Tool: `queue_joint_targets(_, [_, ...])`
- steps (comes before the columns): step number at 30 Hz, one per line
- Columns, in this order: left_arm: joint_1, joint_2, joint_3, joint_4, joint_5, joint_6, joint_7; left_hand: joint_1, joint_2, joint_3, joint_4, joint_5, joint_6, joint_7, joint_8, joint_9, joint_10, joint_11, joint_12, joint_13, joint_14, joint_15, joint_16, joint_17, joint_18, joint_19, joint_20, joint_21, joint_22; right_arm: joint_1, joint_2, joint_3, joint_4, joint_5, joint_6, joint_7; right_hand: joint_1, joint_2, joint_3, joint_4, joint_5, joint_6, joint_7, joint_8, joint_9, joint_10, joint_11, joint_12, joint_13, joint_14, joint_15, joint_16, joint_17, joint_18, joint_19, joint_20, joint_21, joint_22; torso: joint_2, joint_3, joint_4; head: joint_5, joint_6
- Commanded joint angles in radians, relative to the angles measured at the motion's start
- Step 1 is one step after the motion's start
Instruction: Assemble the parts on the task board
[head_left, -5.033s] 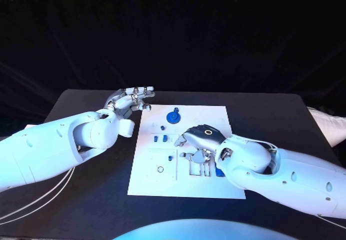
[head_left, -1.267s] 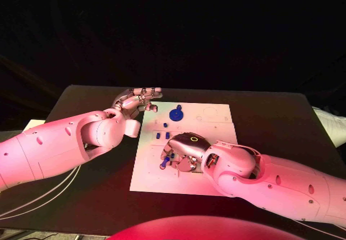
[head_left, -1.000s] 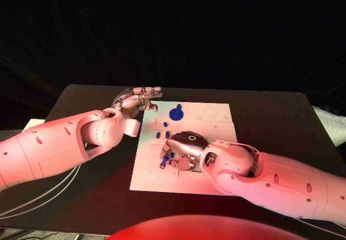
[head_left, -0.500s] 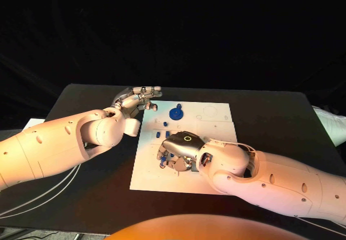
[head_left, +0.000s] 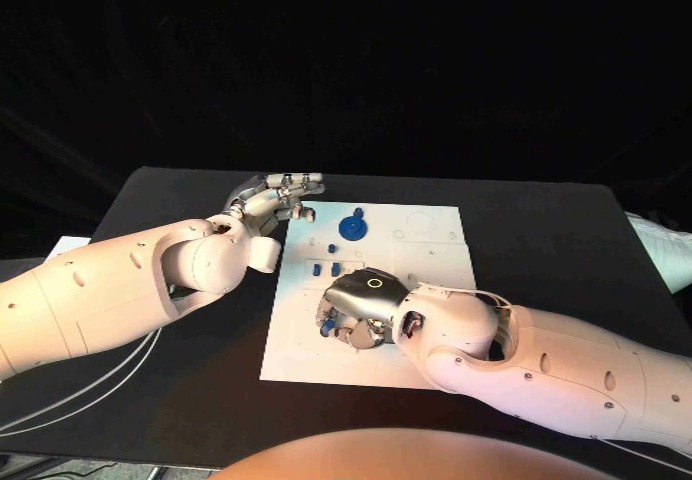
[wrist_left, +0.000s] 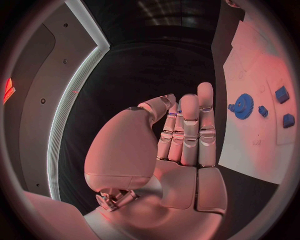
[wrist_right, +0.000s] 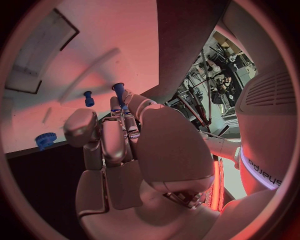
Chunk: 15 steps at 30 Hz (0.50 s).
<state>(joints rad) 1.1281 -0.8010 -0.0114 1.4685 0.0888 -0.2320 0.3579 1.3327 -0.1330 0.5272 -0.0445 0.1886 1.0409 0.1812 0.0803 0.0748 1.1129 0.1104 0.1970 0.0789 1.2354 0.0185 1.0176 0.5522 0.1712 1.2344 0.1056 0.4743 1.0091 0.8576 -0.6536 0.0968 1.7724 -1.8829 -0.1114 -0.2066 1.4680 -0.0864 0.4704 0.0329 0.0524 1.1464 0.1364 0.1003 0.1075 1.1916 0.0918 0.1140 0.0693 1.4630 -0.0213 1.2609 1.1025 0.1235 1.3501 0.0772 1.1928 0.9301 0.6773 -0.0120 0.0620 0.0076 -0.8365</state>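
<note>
The right hand (head_left: 361, 308) pinches a small blue peg (wrist_right: 118, 90) over the white plastic task board (head_left: 433, 250); the left hand (head_left: 274, 200), fingers partly curled and holding nothing, hovers beside the board's far corner.

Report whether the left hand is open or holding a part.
Open. The left wrist view shows the left hand with partly curled fingers and a bare palm; it hovers at the task board's far left corner, holding nothing.

Read only one marking: raised letters on the white shell of the robot's arm in the right wrist view, seemingly "sharpa", seen upside down. Found faint printed marks on the task board (head_left: 433, 232), too small to make out.
</note>
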Motion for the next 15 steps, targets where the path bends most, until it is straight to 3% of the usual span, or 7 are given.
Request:
queue_joint_targets(1, [0.0,0.002,0.001,0.001,-0.005,0.022,0.001,0.01,0.004,-0.002,-0.002,0.003,-0.007,0.001,0.005,-0.001,-0.006,-0.003,0.004,-0.001,-0.007,-0.003,-0.005,-0.001,0.01,-0.005,0.005,-0.005,-0.001,-0.004,0.001,-0.005,0.0,-0.028,0.043,-0.006,0.0,0.004,0.004,-0.001,0.002,0.003,-0.002,0.004,-0.001,0.033,-0.027,0.002,0.001,0.037,0.001,-0.002,-0.001,-0.005,-0.001,0.004,0.001,-0.001,0.0,-0.0003,-0.0003,0.0,0.0])
queue_joint_targets(7, [0.0,0.001,0.001,0.002,-0.005,0.022,0.0,0.01,0.004,-0.002,-0.002,0.003,-0.007,0.001,0.005,-0.001,-0.006,-0.003,0.004,-0.001,-0.007,-0.003,-0.005,-0.001,0.01,-0.005,0.005,-0.005,-0.001,-0.004,0.004,-0.009,-0.015,-0.037,0.045,-0.013,-0.019,-0.003,0.007,-0.003,0.003,-0.025,0.008,-0.016,-0.006,0.003,-0.016,-0.026,-0.004,0.034,0.01,-0.007,-0.012,-0.003,-0.011,0.009,-0.007,-0.014,-0.001,-0.0003,0.0007,-0.003,0.001])
queue_joint_targets(9, [0.0,0.001,0.001,0.002,-0.005,0.022,-0.001,0.01,0.004,-0.002,-0.002,0.003,-0.007,0.001,0.005,-0.001,-0.006,-0.003,0.004,-0.001,-0.007,-0.003,-0.005,-0.001,0.01,-0.005,0.005,-0.005,-0.001,-0.004,0.007,-0.012,-0.021,-0.037,0.041,-0.016,-0.041,-0.017,0.005,0.003,0.003,-0.063,0.021,-0.037,-0.015,-0.045,-0.001,-0.05,-0.009,0.032,0.022,-0.014,-0.022,0.0,-0.023,0.017,-0.024,-0.039,0.0,-0.0001,0.0006,-0.002,0.001])
queue_joint_targets(12, [0.0,0.001,0.001,0.002,-0.005,0.022,-0.001,0.01,0.004,-0.002,-0.002,0.003,-0.007,0.001,0.005,-0.001,-0.006,-0.003,0.004,-0.001,-0.007,-0.003,-0.005,-0.001,0.01,-0.005,0.005,-0.005,-0.001,-0.004,0.01,-0.016,-0.027,-0.034,0.034,-0.015,-0.074,-0.049,-0.019,0.01,0.002,-0.152,0.036,-0.04,-0.038,-0.169,0.021,-0.053,-0.009,0.018,0.041,-0.042,-0.063,0.014,-0.06,0.034,-0.076,-0.116,0.0,0.0004,0.0006,-0.002,0.002])
queue_joint_targets(15, [0.0,0.001,0.001,0.002,-0.005,0.023,-0.001,0.01,0.004,-0.002,-0.002,0.003,-0.007,0.001,0.005,-0.001,-0.006,-0.003,0.004,-0.001,-0.007,-0.003,-0.005,-0.001,0.01,-0.005,0.005,-0.005,-0.001,-0.004,0.011,-0.019,-0.029,-0.032,0.012,-0.014,-0.093,-0.065,-0.059,0.014,0.003,-0.21,0.027,-0.04,-0.044,-0.239,0.028,-0.051,-0.007,0.006,0.044,-0.061,-0.09,0.023,-0.083,0.042,-0.112,-0.167,0.0,0.0003,0.0007,-0.002,0.002])
